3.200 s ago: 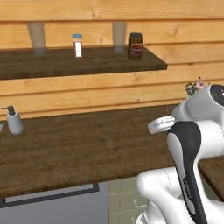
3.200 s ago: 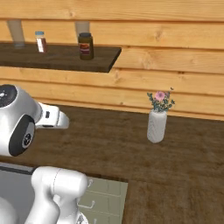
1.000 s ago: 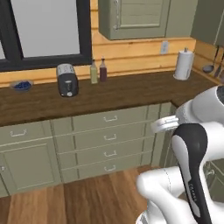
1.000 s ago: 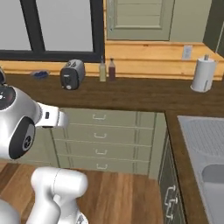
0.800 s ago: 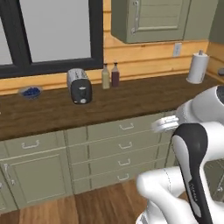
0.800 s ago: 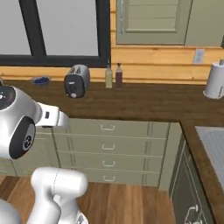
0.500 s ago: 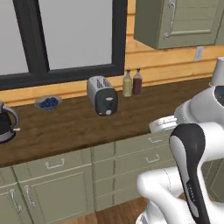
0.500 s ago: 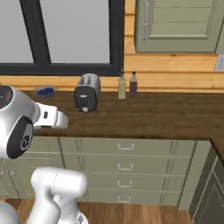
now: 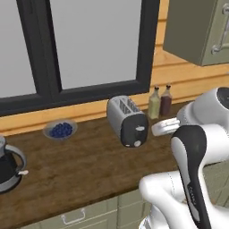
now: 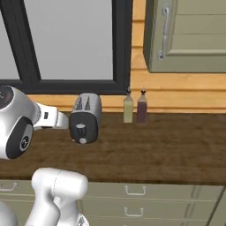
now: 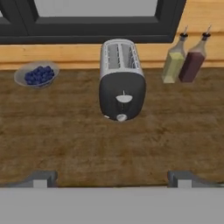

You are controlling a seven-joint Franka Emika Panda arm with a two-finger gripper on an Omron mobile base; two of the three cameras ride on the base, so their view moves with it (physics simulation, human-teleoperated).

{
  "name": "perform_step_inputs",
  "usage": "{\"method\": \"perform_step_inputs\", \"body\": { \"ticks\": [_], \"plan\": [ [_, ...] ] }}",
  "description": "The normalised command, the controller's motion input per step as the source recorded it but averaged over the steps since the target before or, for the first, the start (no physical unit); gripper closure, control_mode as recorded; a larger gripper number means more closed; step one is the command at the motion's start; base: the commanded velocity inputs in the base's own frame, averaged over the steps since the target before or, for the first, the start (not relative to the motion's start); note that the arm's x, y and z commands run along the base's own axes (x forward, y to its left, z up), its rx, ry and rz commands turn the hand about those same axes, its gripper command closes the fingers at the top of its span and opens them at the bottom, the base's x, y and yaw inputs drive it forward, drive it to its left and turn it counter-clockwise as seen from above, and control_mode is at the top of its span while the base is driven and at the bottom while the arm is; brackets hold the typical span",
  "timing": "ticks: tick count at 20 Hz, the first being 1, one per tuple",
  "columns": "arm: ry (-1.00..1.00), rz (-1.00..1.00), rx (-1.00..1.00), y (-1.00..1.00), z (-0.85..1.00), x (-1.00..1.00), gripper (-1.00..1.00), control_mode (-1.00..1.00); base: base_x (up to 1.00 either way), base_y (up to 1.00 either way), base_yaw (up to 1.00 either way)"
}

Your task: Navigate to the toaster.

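Note:
The toaster (image 9: 127,120) is silver-grey with two slots and stands on the wooden counter (image 9: 85,174) under the window, its black end panel and small light knob facing me. From the right base camera the toaster (image 10: 86,117) sits just past the arm's wrist. In the hand view the toaster (image 11: 121,81) is centred, beyond my gripper (image 11: 111,179). The two fingertips (image 11: 41,178) stand far apart at the bottom, open, with nothing between them.
Two bottles, one pale (image 11: 175,61) and one dark (image 11: 192,63), stand right of the toaster against the wall. A bowl of blueberries (image 11: 37,75) lies to its left. A dark kettle (image 9: 9,165) sits at the far left. An upper cabinet (image 10: 185,35) hangs at the right.
The whole picture has shifted as the base drove: the toaster has grown larger and come to the middle of the views. The arm's pose has not changed.

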Motion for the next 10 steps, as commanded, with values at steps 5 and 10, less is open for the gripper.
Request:
{"method": "perform_step_inputs", "body": {
  "ticks": [5, 10],
  "plan": [
    [0.00, 0.00, 0.00, 0.00, 0.00, 0.00, -1.00, 1.00, 1.00, 0.01, 0.07],
    [0.00, 0.00, 0.00, 0.00, 0.00, 0.00, -1.00, 1.00, 0.99, 0.00, 0.34]
  ]
}}
